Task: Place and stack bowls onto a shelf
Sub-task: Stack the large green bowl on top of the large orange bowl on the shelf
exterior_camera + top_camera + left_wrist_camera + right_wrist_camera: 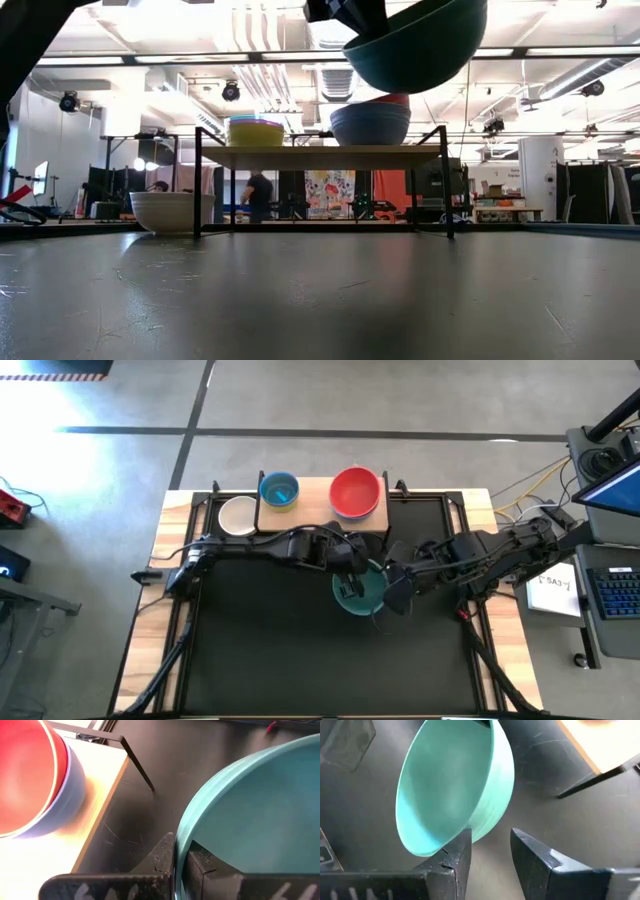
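left tool (180,870) grips teal bowl (250,815) rim — bowl empty.

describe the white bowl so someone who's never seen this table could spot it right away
Find the wooden shelf along the table's far edge, carrying a blue bowl and a red bowl. The white bowl sits just past the shelf's left end, on the tabletop instead of on the board. It is the only white one, standing alone with nothing stacked in it, far from the teal bowl gripped by the left gripper.

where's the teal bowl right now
The teal bowl is held off the table near its middle, its rim pinched by the left tool, just in front of the shelf and the red bowl.
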Tool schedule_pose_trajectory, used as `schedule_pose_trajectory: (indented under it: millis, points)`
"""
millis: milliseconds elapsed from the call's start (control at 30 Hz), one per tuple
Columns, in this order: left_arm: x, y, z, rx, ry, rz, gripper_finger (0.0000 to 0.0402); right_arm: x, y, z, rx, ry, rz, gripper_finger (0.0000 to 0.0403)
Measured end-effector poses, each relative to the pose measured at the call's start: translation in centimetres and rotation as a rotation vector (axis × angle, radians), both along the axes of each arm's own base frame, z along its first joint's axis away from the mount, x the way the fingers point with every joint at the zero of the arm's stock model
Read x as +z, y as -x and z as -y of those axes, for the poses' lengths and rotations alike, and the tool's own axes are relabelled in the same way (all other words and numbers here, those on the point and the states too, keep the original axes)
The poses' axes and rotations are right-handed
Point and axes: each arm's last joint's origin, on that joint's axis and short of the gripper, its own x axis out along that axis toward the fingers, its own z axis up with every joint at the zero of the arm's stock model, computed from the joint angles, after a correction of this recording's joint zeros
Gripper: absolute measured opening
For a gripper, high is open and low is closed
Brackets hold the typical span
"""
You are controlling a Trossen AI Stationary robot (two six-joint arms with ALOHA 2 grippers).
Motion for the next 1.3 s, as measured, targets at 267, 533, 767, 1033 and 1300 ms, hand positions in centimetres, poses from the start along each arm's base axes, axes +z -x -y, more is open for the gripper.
schedule_pose_trajectory:
  millis: [267,533,767,1033,1300]
  points:
    - [-0.1,0.1,-0.8,0.030,0.007,-0.015,0.0000,0.1,0.2,0.0,-0.039,-0.013,0.007,0.0128]
    - [-0.3,0.4,-0.9,0.058,0.017,-0.043,0.0000,0.5,0.8,0.1,-0.039,-0.016,0.018,0.0128]
    - [0.3,-0.3,-0.9,0.064,0.009,0.056,0.0000,0.1,0.3,0.0,-0.038,0.001,0.011,0.0128]
    - [0.4,-0.5,-0.8,0.058,0.013,0.076,0.0000,0.0,0.2,0.1,-0.044,0.049,0.006,0.0128]
    - [0.6,-0.9,-0.5,0.019,0.110,0.125,0.0000,-0.3,0.5,0.4,-0.071,0.121,-0.035,0.0127]
